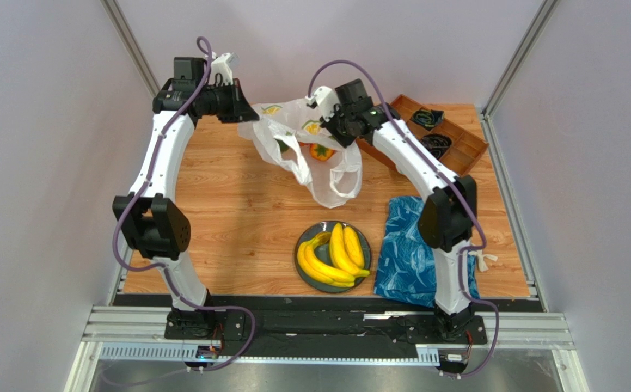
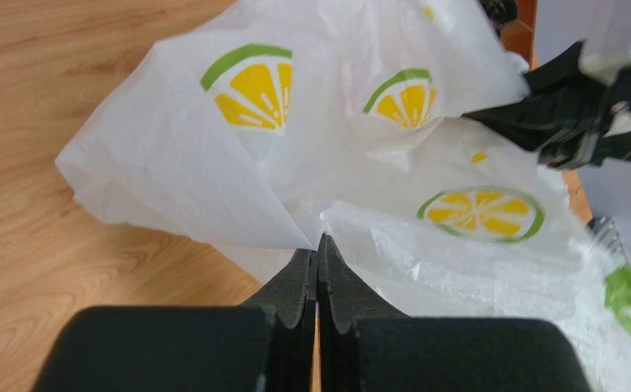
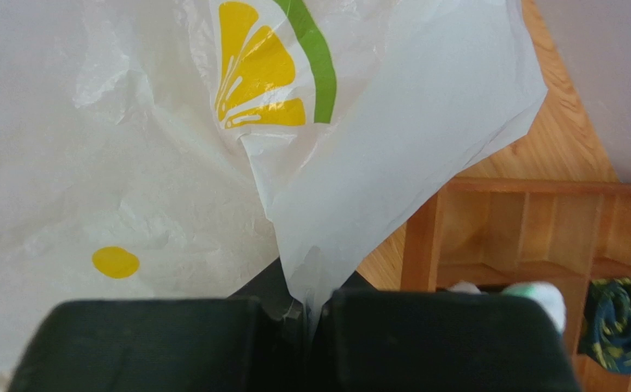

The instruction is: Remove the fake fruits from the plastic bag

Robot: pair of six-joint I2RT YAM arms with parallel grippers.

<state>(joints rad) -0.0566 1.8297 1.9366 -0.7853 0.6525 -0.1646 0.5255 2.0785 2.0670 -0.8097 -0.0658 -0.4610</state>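
Closest to the top camera, the left arm (image 1: pixel 159 163) and right arm (image 1: pixel 425 171) rise from the near edge of the table (image 1: pixel 228 220). Just beyond them a dark plate (image 1: pixel 314 282) holds yellow bananas (image 1: pixel 335 255), with a blue cloth (image 1: pixel 404 245) beside it on the right. At the far end the left gripper (image 1: pixel 245 110) and right gripper (image 1: pixel 327 122) each grip the plastic bag (image 1: pixel 294 131), which hangs between them with its loop handles drooping. A round orange fruit (image 1: pixel 321 152) shows inside the bag. A wooden tray (image 1: pixel 466 143) sits at the far right.

From the left wrist, the left gripper (image 2: pixel 318 245) has its jaws pressed together on a fold of the plastic bag (image 2: pixel 212 163), whose lemon-slice prints face the lens. The right gripper (image 2: pixel 572 114) holds the bag's other side.

From the right wrist, the right gripper (image 3: pixel 306 306) pinches a flap of the plastic bag (image 3: pixel 130 163) between closed jaws. The wooden tray (image 3: pixel 531 229) lies beyond, with dark socks (image 3: pixel 621 322) in one compartment.
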